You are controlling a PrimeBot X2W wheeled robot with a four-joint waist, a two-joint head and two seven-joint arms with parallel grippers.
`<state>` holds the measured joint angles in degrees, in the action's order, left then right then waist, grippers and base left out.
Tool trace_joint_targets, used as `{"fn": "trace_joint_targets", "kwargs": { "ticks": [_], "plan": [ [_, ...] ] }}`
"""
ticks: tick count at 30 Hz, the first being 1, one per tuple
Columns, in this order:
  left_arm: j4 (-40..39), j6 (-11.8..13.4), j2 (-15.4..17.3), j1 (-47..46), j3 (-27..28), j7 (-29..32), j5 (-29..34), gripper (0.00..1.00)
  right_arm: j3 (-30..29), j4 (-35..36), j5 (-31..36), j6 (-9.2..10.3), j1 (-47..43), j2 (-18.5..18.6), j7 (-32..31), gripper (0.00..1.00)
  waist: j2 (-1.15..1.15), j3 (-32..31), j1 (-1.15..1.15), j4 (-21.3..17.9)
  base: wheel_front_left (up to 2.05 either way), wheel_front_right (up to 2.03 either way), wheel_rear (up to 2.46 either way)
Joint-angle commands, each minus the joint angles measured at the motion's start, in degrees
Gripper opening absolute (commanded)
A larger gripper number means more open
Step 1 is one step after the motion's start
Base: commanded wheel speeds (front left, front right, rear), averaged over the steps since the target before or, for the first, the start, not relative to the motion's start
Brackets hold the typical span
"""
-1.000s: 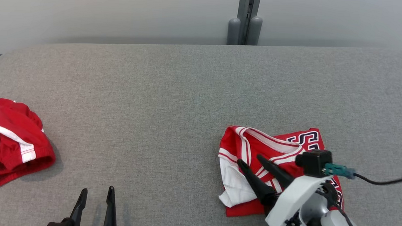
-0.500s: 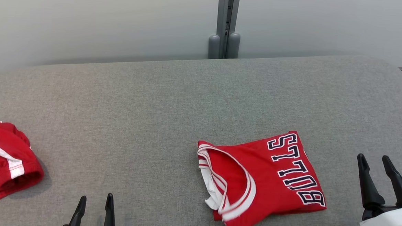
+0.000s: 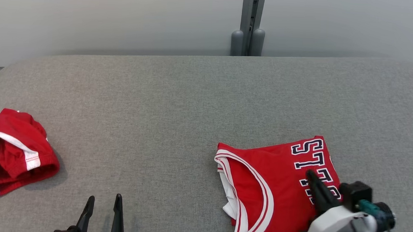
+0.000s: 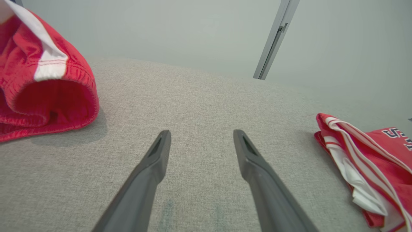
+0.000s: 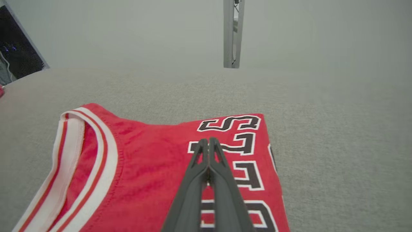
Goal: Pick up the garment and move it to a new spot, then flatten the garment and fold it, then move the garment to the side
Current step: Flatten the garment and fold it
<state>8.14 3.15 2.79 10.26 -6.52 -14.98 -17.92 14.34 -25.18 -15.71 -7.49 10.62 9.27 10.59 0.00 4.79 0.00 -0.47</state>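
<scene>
1. Plainly, at 9 o'clock on the grey tabletop (image 3: pixel 164 103) a crumpled red garment (image 3: pixel 13 152) lies well apart from the work. I judge it is parked there out of the way.
2. At 7 o'clock the left gripper (image 3: pixel 103 200) sits low, its jaws wide with nothing between them. It looks to be idling clear of the cloth.
3. At 4 to 5 o'clock lies the red jersey (image 3: pixel 270 183), folded into a compact packet. Its white-trimmed neckline (image 5: pixel 109 154) is toward 9 o'clock and its lettering (image 5: pixel 241 145) toward 3 o'clock. By its shape the folding looks done, leaving the move to the side.
4. Over that lettering is the right gripper (image 5: pixel 207 141), jaws pressed tight together with no cloth pinched between them. Probably they serve as a blunt pusher to press or slide the packet, though whether the tips touch the cloth I cannot tell.
5. Half a second earlier the right gripper stood apart from the jersey toward 3 o'clock with its jaws wide — now it is above the lettering with them closed. The left jaws are as wide as before. The whole head view has shifted, so the small displacement of the crumpled garment is the camera's — but the jersey's neckline and near edge have themselves moved toward 6 o'clock.
</scene>
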Motion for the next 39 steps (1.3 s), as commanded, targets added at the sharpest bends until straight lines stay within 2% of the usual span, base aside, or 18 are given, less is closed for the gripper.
{"fn": "trace_joint_targets", "kwargs": {
  "ticks": [1, 10, 17, 20, 21, 22, 23, 24, 29, 30, 34, 39],
  "plan": [
    [0.1, 0.0, 0.2, -1.1, 0.0, -0.3, -0.2, 1.00, 2.6, -2.8, 1.4, -0.01, 1.5, -1.0, 0.2, 0.00, 0.00, 0.5, 0.00, 1.0, 0.00, 0.00, 0.00],
    [0.3, -0.2, 0.2, -1.3, 0.3, -0.3, -0.2, 1.00, 13.4, -15.5, 2.7, -0.01, 6.6, -5.4, 2.6, 0.00, 0.00, 0.7, 0.00, 3.2, 0.00, 0.00, 0.00],
    [0.2, 0.0, 0.2, -0.7, 1.3, -0.3, -0.4, 1.00, 21.1, -17.7, -0.6, -0.01, 8.7, -6.1, 4.1, 0.00, 0.00, -0.1, 0.00, 2.2, 0.00, 0.00, 0.00],
    [0.0, -0.3, 0.2, -0.3, 1.7, -0.3, -0.3, 1.00, 21.7, -16.5, -1.8, -0.01, 8.6, -5.9, 4.5, 0.00, 0.00, -1.5, 0.00, 1.2, 0.00, 0.00, 0.00],
    [-0.1, -0.4, 0.2, 0.0, 1.9, -0.3, -0.3, 1.00, 21.1, -15.4, -2.1, 0.00, 8.0, -5.3, 4.6, 0.07, 0.00, -2.1, 0.00, 0.8, 0.00, 0.00, 0.00],
    [-0.2, -0.4, 0.2, 0.2, 2.1, -0.3, -0.2, 1.00, 20.0, -13.5, -2.3, -0.01, 7.4, -4.7, 4.7, 0.38, 0.00, -2.6, 0.00, 0.5, 0.00, 0.00, 0.00],
    [-0.3, -0.4, 0.2, 0.5, 2.4, -0.3, -0.1, 1.00, 18.5, -10.8, -2.4, -0.01, 6.6, -3.9, 4.7, 0.75, 0.00, -3.1, 0.00, 0.1, 0.00, 0.00, 0.00],
    [-0.4, -0.5, 0.2, 0.8, 2.6, -0.3, 0.0, 1.00, 17.1, -7.8, -2.0, -0.01, 5.3, -2.8, 4.7, 1.00, 0.00, -3.7, 0.00, -0.2, 0.00, 0.00, 0.00],
    [-1.1, -0.6, 0.2, 1.8, 3.9, -0.3, 0.5, 1.00, 5.9, 8.0, -0.3, -0.01, -2.6, 1.5, 4.7, 1.00, 0.00, -5.3, 0.00, -1.7, 0.00, 0.00, 0.00],
    [-1.1, -0.6, 0.2, 1.8, 3.9, -0.3, 0.5, 1.00, 5.9, 8.0, -0.3, -0.01, -2.6, 1.5, 4.7, 1.00, 0.00, -5.3, 0.00, -1.7, 0.00, 0.00, 0.00],
    [-1.0, -1.1, 0.2, 1.9, 4.5, -0.3, 1.2, 1.00, -3.5, 15.1, 1.7, -0.01, -8.6, 3.6, 4.7, 1.00, 0.00, -5.8, 0.00, -2.2, 0.00, 0.00, 0.00],
    [-0.6, -1.6, 0.2, 0.8, 4.6, -0.3, 1.6, 1.00, -10.8, 16.8, 4.1, -0.01, -13.6, 4.6, 4.7, 1.00, 0.00, -6.3, 0.00, -1.8, 0.00, 0.00, 0.00]
  ]
}}
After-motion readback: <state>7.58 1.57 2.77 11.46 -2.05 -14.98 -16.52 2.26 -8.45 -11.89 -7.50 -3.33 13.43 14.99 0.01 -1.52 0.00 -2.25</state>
